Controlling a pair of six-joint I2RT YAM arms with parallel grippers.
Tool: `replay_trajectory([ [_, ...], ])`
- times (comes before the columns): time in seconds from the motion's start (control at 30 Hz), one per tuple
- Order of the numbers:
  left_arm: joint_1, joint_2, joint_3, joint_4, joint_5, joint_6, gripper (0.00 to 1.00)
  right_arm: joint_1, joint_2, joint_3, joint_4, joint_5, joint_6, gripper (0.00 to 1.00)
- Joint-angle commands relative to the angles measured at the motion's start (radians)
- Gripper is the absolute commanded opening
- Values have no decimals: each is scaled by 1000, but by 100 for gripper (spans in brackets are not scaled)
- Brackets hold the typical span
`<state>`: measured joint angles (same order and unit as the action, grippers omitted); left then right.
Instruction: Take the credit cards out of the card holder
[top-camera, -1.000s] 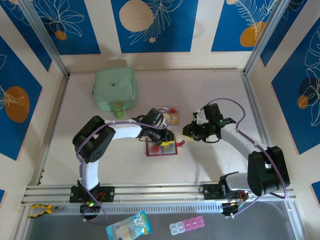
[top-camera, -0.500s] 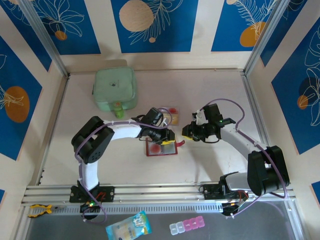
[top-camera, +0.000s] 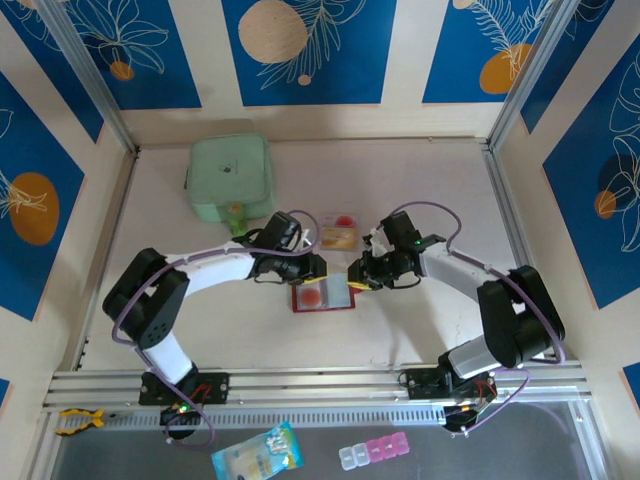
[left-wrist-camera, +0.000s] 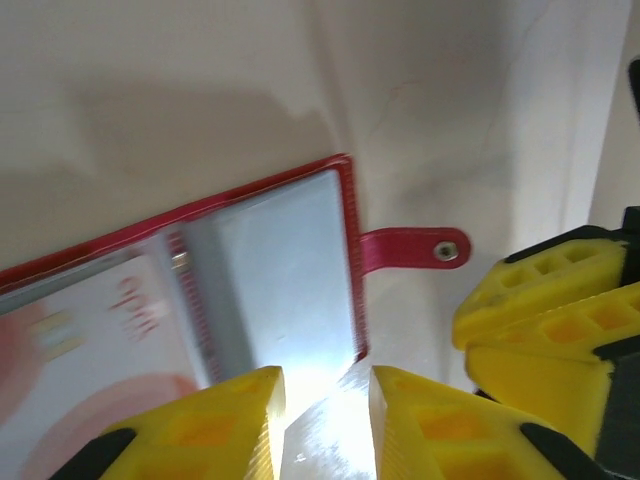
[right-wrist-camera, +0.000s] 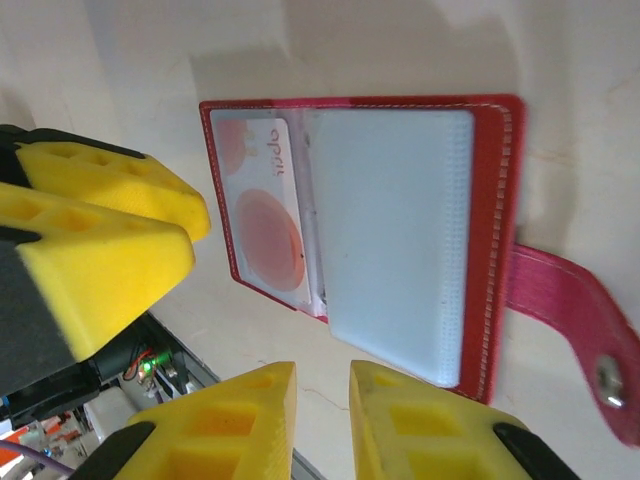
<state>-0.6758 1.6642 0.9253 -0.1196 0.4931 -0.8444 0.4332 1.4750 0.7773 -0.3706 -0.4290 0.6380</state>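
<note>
1. Since a second ago the left arm's elbow has swung out to the left, and the right gripper (top-camera: 355, 281) has moved in beside the card holder (top-camera: 322, 296)
2. The dark red card holder lies open and flat on the table between the two arms, its snap tab (left-wrist-camera: 410, 248) pointing towards the right arm
3. The left gripper (left-wrist-camera: 325, 400) sits at the holder's edge, fingers a narrow gap apart with nothing between them
4. The right gripper's fingers (right-wrist-camera: 260, 400) stand slightly apart over bare table
5. A whitish card (right-wrist-camera: 262, 220) with a red circle sits inside the holder
6. Two credit cards (top-camera: 338, 236) lie on the table just behind the holder, with a mint-green pouch (top-camera: 230, 177) further back
</note>
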Motion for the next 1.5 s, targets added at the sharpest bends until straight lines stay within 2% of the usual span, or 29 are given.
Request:
replay_trajectory([
  [0.0, 26, -45, -56, -29, -13, 23, 27, 37, 34, 47, 19, -7, 22, 21],
  [0.5, 84, -92, -166, -38, -11, 49, 8, 131, 177, 156, 15, 13, 32, 21],
  [1.03, 88, -59, -181, -60, -39, 85, 0, 161, 238, 214, -19, 33, 26, 24],
  [1.47, 88, -26, -181, -58, -40, 93, 0, 166, 255, 220, -20, 36, 25, 25],
])
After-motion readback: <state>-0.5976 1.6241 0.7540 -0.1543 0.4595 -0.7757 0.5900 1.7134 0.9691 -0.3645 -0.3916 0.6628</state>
